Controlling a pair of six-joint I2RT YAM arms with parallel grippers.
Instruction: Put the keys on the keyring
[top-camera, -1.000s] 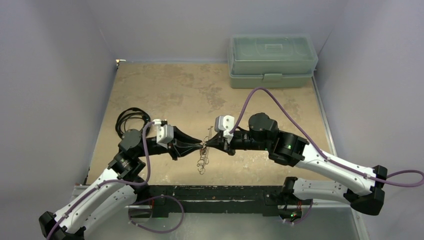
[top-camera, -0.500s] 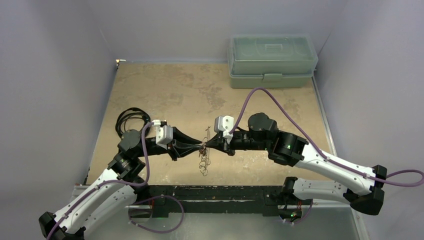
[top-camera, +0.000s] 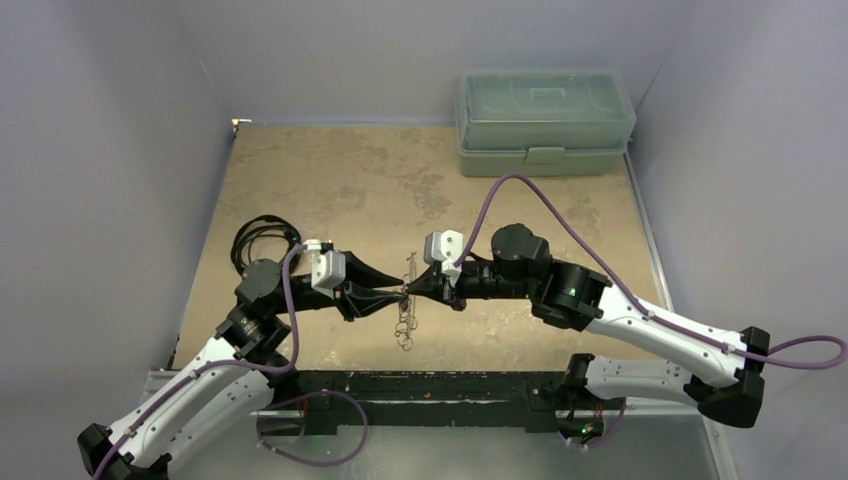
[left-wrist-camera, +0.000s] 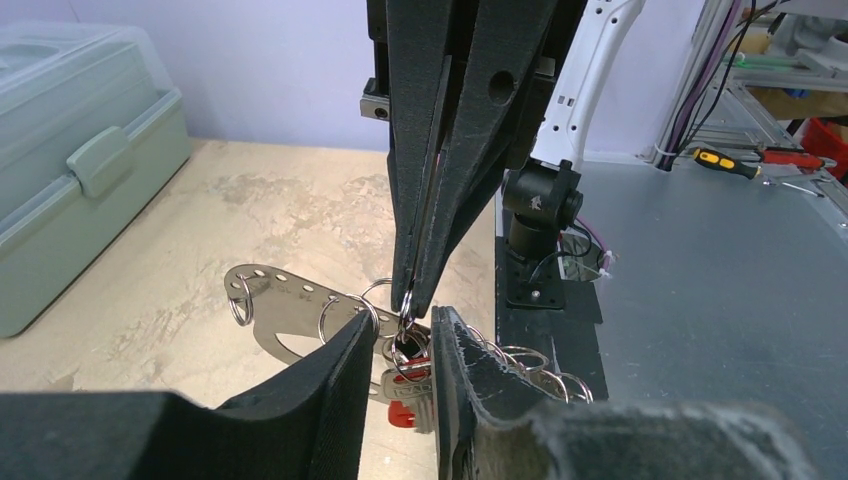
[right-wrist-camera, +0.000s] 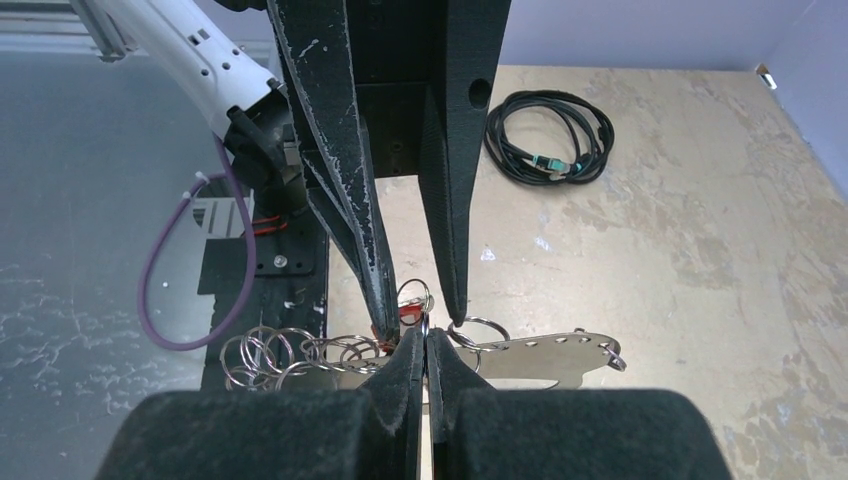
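The keyring (top-camera: 405, 320), a perforated metal plate (left-wrist-camera: 290, 310) with a chain of thin silver rings (right-wrist-camera: 280, 355), hangs over the table's near middle where both grippers meet. My right gripper (right-wrist-camera: 425, 335) is shut on one thin ring, seen from the left wrist as dark fingers (left-wrist-camera: 415, 200) coming down from above. The left gripper (left-wrist-camera: 405, 312) is open, one finger on each side of the key. The key (left-wrist-camera: 403, 412), silver with a red head, hangs from a ring in that gap; its red head (right-wrist-camera: 408, 313) also shows in the right wrist view. In the top view the left gripper (top-camera: 398, 292) and right gripper (top-camera: 412, 290) nearly touch.
A green lidded box (top-camera: 545, 120) stands at the table's far right. A coiled black cable (top-camera: 262, 240) lies at the left, just behind the left arm. A black bar (top-camera: 430, 385) runs along the table's near edge under the hanging rings.
The left gripper's jaws have parted slightly around the key. The right arm has edged slightly left with the keyring still pinched.
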